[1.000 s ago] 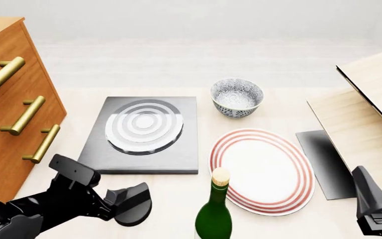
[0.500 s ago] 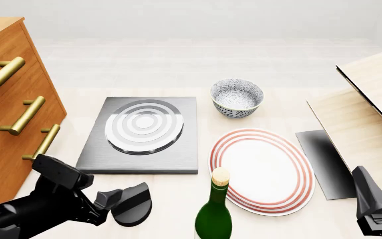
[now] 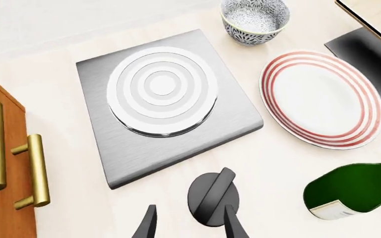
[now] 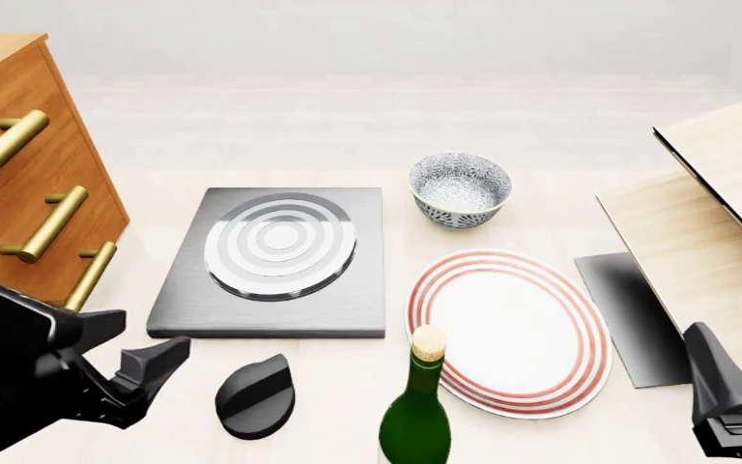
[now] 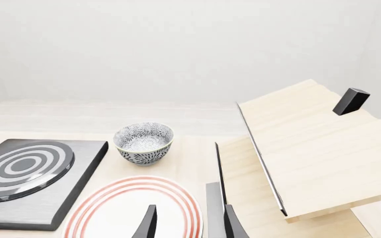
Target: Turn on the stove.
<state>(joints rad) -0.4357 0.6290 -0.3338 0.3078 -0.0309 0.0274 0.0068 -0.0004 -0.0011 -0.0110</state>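
Front view: unmarked knob [image 4: 255,395], left hand [image 4: 152,362] just beside, seemingly apart.

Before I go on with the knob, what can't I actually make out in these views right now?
- Knob: no on/off marks show in any view.
- Bottle: base cut off by front view's lower edge; neck and top out of frame in left wrist view.
- Right gripper: only finger tips show in its wrist view; front view cuts it at the corner.
- Dresser: cut by left edge.
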